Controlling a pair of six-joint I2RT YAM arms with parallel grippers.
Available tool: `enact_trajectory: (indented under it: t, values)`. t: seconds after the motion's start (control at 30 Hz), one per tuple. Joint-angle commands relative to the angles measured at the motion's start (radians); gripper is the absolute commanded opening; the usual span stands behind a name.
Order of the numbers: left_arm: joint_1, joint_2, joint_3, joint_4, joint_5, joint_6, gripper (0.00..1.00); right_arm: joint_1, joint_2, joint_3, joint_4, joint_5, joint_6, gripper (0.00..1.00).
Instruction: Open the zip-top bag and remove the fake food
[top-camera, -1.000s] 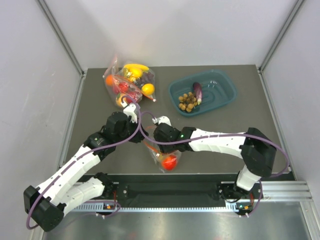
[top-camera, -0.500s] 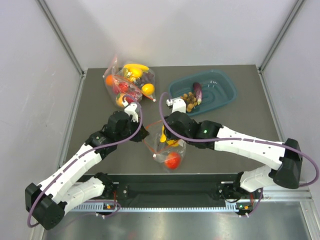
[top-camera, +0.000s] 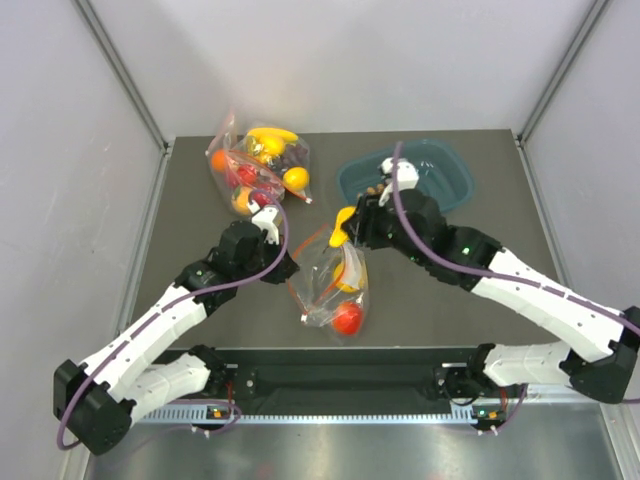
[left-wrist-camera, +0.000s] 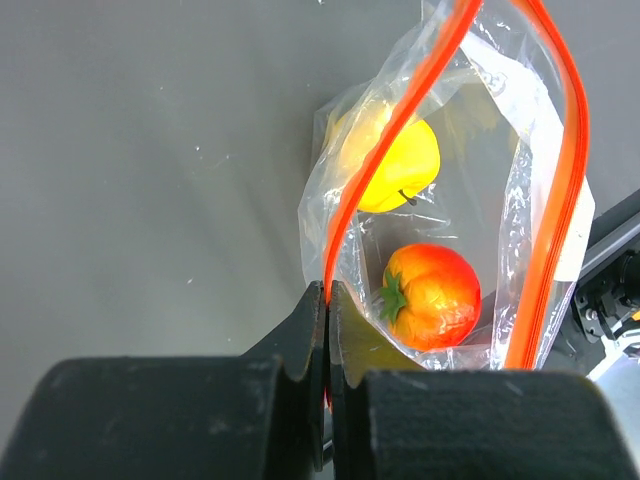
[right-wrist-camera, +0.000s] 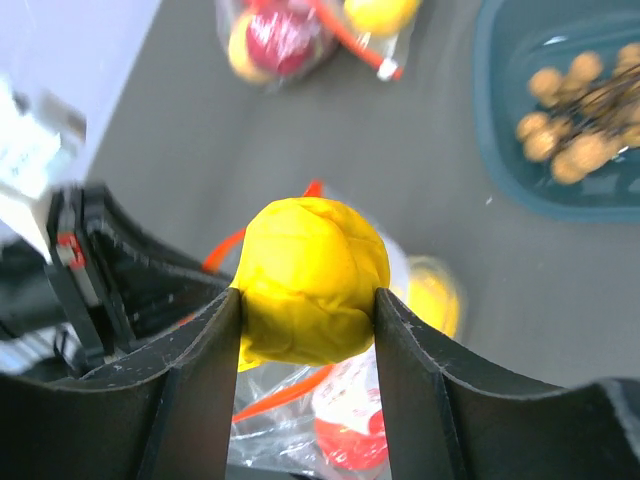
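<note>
Near the front edge, left gripper (left-wrist-camera: 326, 300) clamps the zip strip (left-wrist-camera: 330, 265) of the limp, slippery bag (top-camera: 330, 285); right gripper (right-wrist-camera: 308, 300) pinches the hard, matte pear (right-wrist-camera: 310, 275); tomato (left-wrist-camera: 432, 295) likely next, across its middle.

Nothing here can be read: no word, brand or number. A white label (right-wrist-camera: 35, 140) at the left of the right wrist view is only a blur.

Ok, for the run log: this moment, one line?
left hand: shut on zip-top bag rim | right hand: shut on yellow fruit | tomato: in bag
</note>
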Motion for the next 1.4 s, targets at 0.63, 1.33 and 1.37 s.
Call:
enact_trajectory:
  t: [0.63,1.33,1.37]
  values:
    - [0.001,0.017,0.036,0.034,0.008,0.022,0.00,-0.806,0.300,0.219,0.075,-0.259,-0.239,0.30]
    - [0.001,0.011,0.054,0.016,-0.001,0.027,0.00,-0.860,0.623,0.446,-0.012,-0.176,-0.245,0.90]
    - [0.001,0.013,0.054,0.016,0.000,0.027,0.00,-0.858,0.598,0.436,-0.009,-0.179,-0.253,0.90]
